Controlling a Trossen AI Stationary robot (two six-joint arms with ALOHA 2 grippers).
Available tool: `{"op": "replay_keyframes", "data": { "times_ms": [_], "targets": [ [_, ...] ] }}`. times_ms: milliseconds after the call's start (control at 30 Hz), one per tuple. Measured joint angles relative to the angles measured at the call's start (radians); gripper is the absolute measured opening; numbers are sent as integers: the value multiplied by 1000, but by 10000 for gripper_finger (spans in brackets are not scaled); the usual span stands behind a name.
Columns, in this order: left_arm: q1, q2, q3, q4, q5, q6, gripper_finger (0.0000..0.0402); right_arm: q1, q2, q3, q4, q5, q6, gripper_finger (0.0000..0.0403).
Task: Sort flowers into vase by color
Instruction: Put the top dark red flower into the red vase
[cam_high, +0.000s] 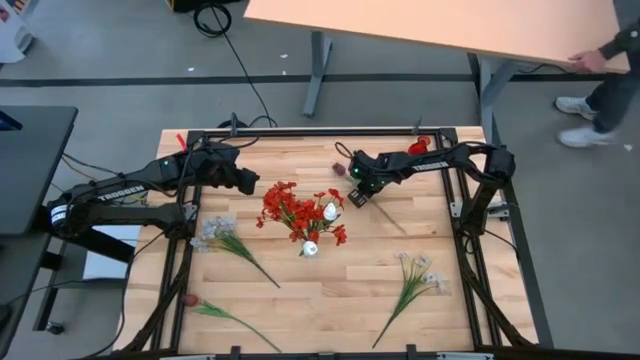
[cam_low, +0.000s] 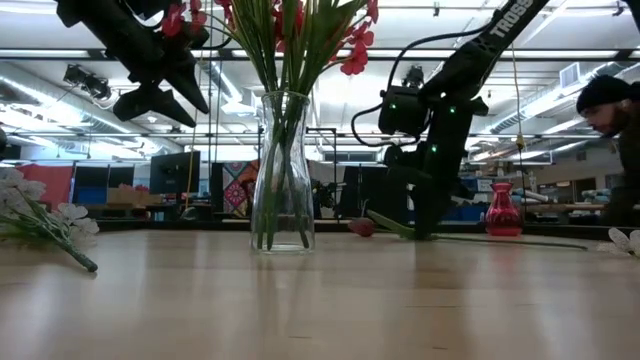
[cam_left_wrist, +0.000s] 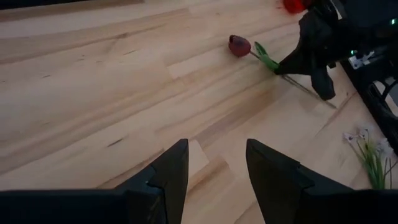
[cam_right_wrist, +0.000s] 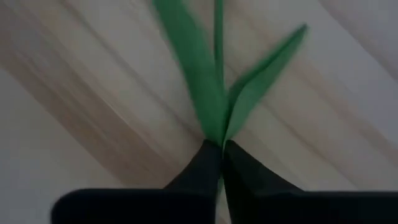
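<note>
I am pinching my right gripper (cam_right_wrist: 219, 149) together on the thin green stem of the maroon tulip (cam_left_wrist: 239, 45), right where its leaves fork, as it is lying flat on the wooden table (cam_high: 330, 290) at the far side, beside the clear glass vase (cam_low: 281, 170) of red flowers (cam_high: 290, 208); my left gripper (cam_left_wrist: 214, 171) is hovering with its fingers apart near the table's left edge, holding nothing.

The tulip is looking featherlight, its wire-thin stem likely springy and slick, its leaves soft; I am judging the mid-stem, near the leaf joint, the surest hold, since the bud could crush.

My right wrist view is showing the fingertips meeting on the stem; the left wrist view is showing the bud itself; the high view is placing two pale sprays (cam_high: 222, 238) (cam_high: 415, 280) and another dark bud (cam_high: 192, 301) lying well apart on the table; the low view is showing the tulip lying on the tabletop, with a small red vase (cam_low: 502, 210) beyond.
</note>
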Motion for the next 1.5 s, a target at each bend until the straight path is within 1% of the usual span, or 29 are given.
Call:
{"op": "replay_keyframes", "data": {
  "times_ms": [33,133,200,267,367,500,667,767,800,867,933,1000,1033,1100,1167,1367,1500],
  "targets": [
    [0,0,0,-1,0,2,167,-11,-9,-1,3,-21,0,13],
    [0,0,0,0,-18,23,167,-42,-43,-5,34,-89,21,19],
    [0,0,0,0,-30,34,167,-53,-98,-5,40,-95,26,18],
    [3,0,0,1,-56,36,167,-58,-160,-3,56,-71,31,10],
    [3,0,0,9,-100,43,167,-58,-284,-29,99,6,46,6],
    [3,0,0,16,-143,89,167,-65,-470,-109,247,163,16,7],
    [3,0,0,37,-164,126,167,-67,-676,-238,483,362,-134,10],
    [3,0,0,84,-164,218,167,-81,-766,-325,650,497,-273,10],
    [3,0,0,98,-164,256,167,-91,-786,-354,736,521,-339,11],
    [3,0,0,134,-164,303,167,-114,-817,-403,915,528,-460,11],
    [3,0,0,167,-164,313,167,-138,-834,-430,1015,523,-569,11],
    [3,0,0,178,-164,334,167,-162,-845,-435,1016,554,-639,11],
    [4,0,0,179,-164,355,167,-173,-849,-435,1013,586,-655,11],
    [13,0,0,180,-164,387,167,-191,-857,-435,1011,659,-661,11],
    [25,0,0,180,-164,393,166,-214,-857,-435,1012,703,-662,9],
    [59,0,0,180,-164,397,166,-288,-857,-435,1011,711,-662,4],
    [78,0,0,180,-164,397,166,-326,-857,-435,1011,711,-701,4]
  ]
}}
